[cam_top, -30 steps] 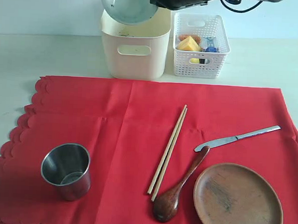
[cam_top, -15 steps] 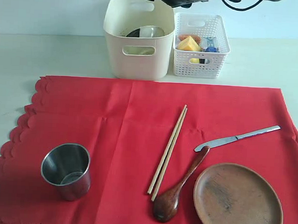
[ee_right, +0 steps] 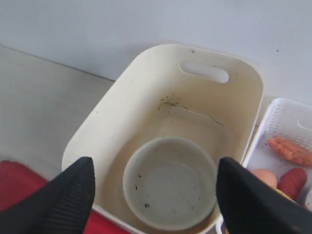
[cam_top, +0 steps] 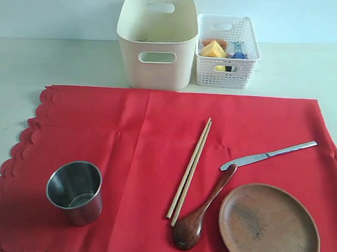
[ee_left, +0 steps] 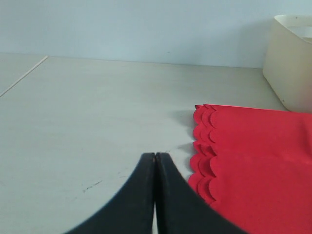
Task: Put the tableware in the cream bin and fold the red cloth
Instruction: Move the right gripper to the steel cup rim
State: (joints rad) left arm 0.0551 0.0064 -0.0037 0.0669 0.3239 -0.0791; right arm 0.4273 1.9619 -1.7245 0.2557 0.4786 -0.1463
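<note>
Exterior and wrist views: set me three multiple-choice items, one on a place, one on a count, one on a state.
1. Where is the white speckled bowl relative to the cream bin? A beside it; B inside it; C balanced on its rim.
2. How many wooden chopsticks lie on the red cloth? A one; B two; C four.
3. What state is the right tool in? A open; B shut on the bowl; C shut on nothing.
Answers: 1 B, the right wrist view shows the bowl on the bin's floor. 2 B, a pair lies side by side. 3 A, it stands wide open above the bin, holding nothing.
</note>
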